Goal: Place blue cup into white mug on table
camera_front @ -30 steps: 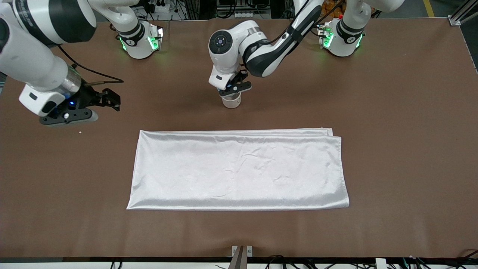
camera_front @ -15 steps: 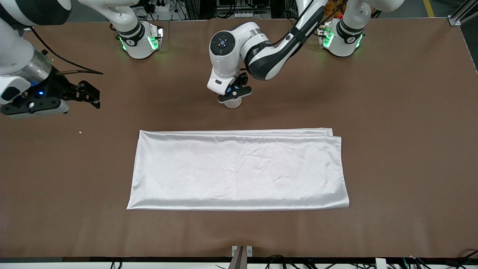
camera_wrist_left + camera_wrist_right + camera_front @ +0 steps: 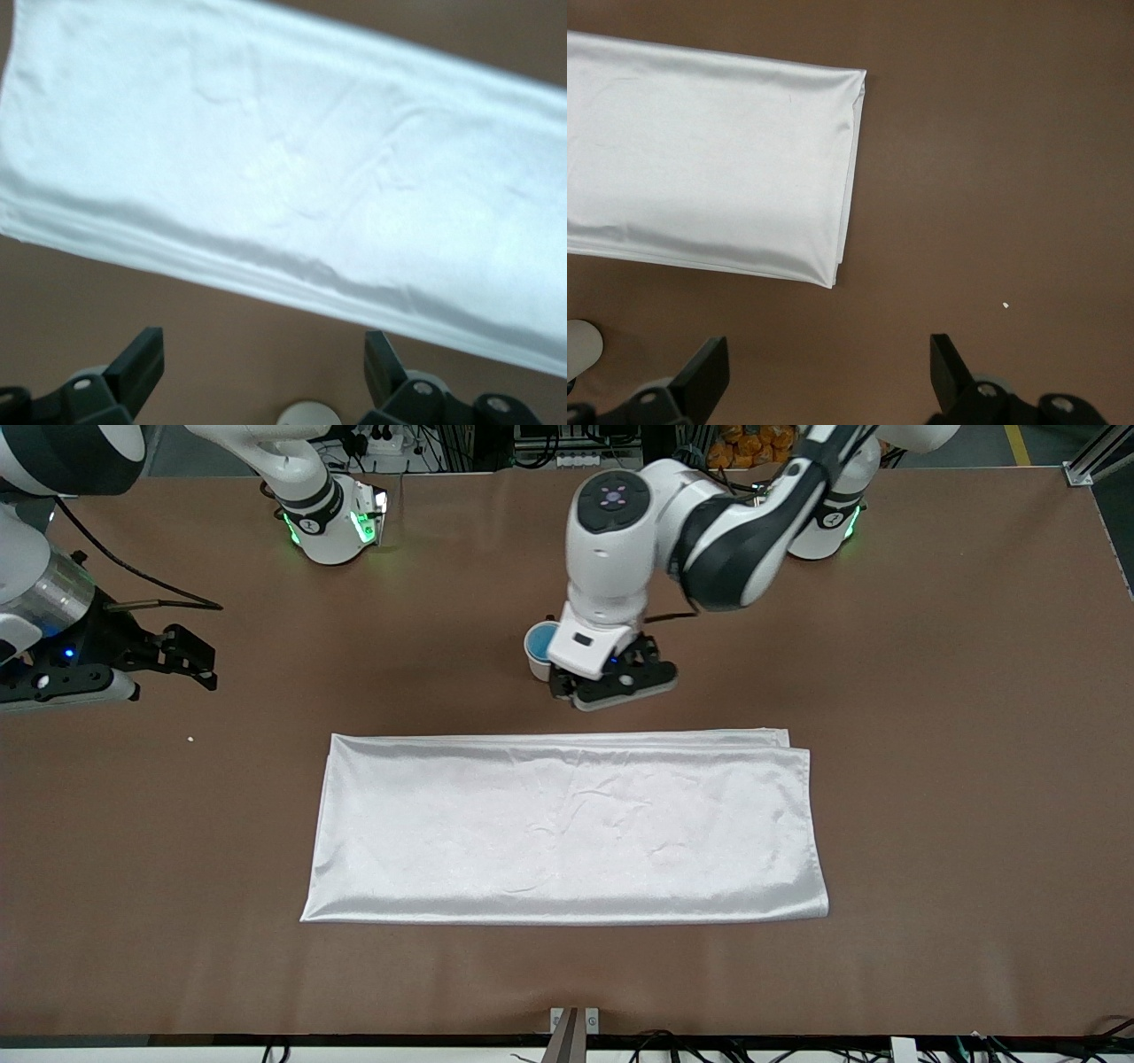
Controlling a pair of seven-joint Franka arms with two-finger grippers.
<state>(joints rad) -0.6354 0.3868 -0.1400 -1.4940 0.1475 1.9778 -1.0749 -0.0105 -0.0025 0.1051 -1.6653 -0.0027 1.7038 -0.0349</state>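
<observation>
- Left gripper (image 3: 617,683) has lifted off the white mug (image 3: 538,666) since half a second ago and now hangs over the bare table (image 3: 930,691), just beside the mug, toward the left arm's end. Its black fingers (image 3: 142,359) stand wide apart and hold nothing.
- Uncovered by that move, the blue cup (image 3: 540,638) now shows seated inside the mug, a bright-blue disc ringed by the mug's white wall; earlier the gripper hid it.
- Right gripper (image 3: 190,657) has drifted a little toward the right arm's end of the table since the earlier frames. It waits over bare table, its fingers (image 3: 707,367) spread wide and empty.
- The mug stands upright on the table, farther from the front camera than the white cloth (image 3: 567,828) and apart from its edge. In the front view the left arm's wrist hides part of it, and its handle cannot be seen.
- The cup and mug are small, round and smooth-walled.
- The table is a flat, matte brown surface.
- The cloth is a long folded rectangle with a satin sheen, faint creases and layered edges, unmoved.
- A tiny pale speck (image 3: 190,738) lies on the table near the right gripper.
</observation>
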